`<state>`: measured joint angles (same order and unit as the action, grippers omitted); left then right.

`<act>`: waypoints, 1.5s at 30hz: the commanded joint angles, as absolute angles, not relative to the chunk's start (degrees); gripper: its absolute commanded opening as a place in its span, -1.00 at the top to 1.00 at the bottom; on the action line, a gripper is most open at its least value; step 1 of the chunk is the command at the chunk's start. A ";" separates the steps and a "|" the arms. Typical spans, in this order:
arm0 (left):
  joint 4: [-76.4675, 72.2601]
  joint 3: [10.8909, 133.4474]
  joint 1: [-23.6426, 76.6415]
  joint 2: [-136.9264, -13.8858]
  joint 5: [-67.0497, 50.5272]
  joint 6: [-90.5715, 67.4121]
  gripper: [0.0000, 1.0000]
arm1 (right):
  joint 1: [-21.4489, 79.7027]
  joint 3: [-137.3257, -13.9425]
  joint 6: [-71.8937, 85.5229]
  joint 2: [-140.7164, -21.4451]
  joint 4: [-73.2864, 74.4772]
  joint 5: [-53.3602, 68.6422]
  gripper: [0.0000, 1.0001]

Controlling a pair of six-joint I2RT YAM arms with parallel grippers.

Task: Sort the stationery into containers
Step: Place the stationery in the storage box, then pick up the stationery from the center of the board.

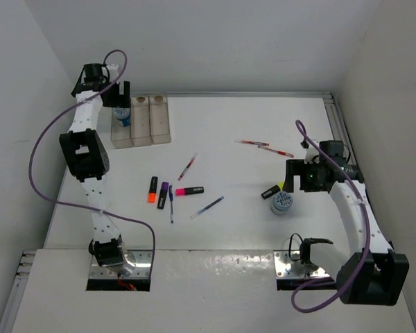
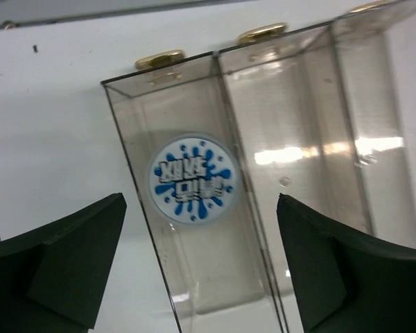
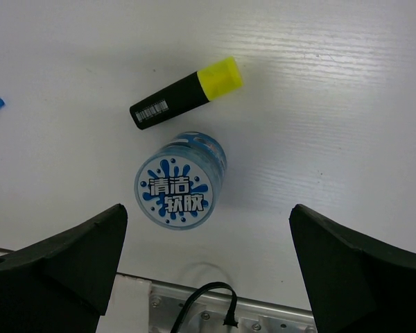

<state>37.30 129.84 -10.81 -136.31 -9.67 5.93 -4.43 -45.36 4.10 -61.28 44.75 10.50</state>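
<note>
The tan three-slot containers tray [image 1: 141,119] stands at the back left. My left gripper [image 1: 121,97] hovers open over its left slot, where a blue-and-white tub stands upright between the smoky walls [image 2: 159,73]. The other two slots look empty. My right gripper [image 1: 291,182] is open above a round blue-and-white tub [image 3: 180,184], which stands beside a yellow-capped highlighter [image 3: 187,92]. Mid-table lie orange [image 1: 152,189], purple [image 1: 163,195] and pink [image 1: 189,191] highlighters, two blue pens [image 1: 207,207] and a red pen [image 1: 188,166]. Two more red pens [image 1: 263,146] lie farther back right.
White walls close in the table on the left, back and right. An aluminium rail [image 1: 336,118] runs along the right edge. Metal base plates [image 1: 301,262] and a black cable [image 3: 208,298] sit at the near edge, just below the tub.
</note>
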 commanded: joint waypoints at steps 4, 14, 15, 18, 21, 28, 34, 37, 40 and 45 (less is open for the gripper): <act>38.23 123.25 -4.95 -115.78 -27.23 12.80 -0.78 | -6.24 -48.60 2.90 -53.98 47.63 9.93 -0.97; 34.91 96.26 30.54 -94.32 -34.53 15.21 -0.73 | -15.54 -51.67 9.83 -48.16 52.73 11.69 -0.97; 29.15 91.45 32.93 -93.35 -34.71 13.12 -0.73 | -16.43 -52.20 10.45 -49.03 53.08 11.78 -0.97; 15.53 82.48 41.70 -89.74 -31.39 10.64 -0.74 | -19.86 -54.22 11.51 -52.90 53.88 13.35 -0.97; 10.47 80.86 48.48 -91.75 -27.86 10.28 -0.74 | -22.41 -55.63 12.04 -56.24 54.14 14.85 -0.96; 4.31 85.24 56.86 -104.47 -22.94 8.35 -0.78 | -27.24 -57.65 14.06 -63.27 53.35 15.64 -0.96; -1.49 90.70 59.67 -114.07 -23.81 5.36 -0.81 | -30.67 -58.97 14.94 -66.62 52.65 16.69 -0.96; -2.19 93.07 60.90 -117.59 -23.82 5.10 -0.83 | -31.99 -59.50 15.21 -68.90 52.91 18.98 -0.96; -2.20 94.65 61.87 -120.58 -22.94 4.92 -0.85 | -32.17 -59.50 15.29 -69.87 52.65 19.86 -0.96; -1.41 97.38 62.66 -124.44 -24.34 4.22 -0.89 | -32.26 -58.89 14.51 -70.58 51.86 20.57 -0.96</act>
<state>1.58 94.00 61.60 -123.68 -22.74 5.21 -32.10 -57.25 14.57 -70.78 53.30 18.74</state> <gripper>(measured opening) 0.943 0.983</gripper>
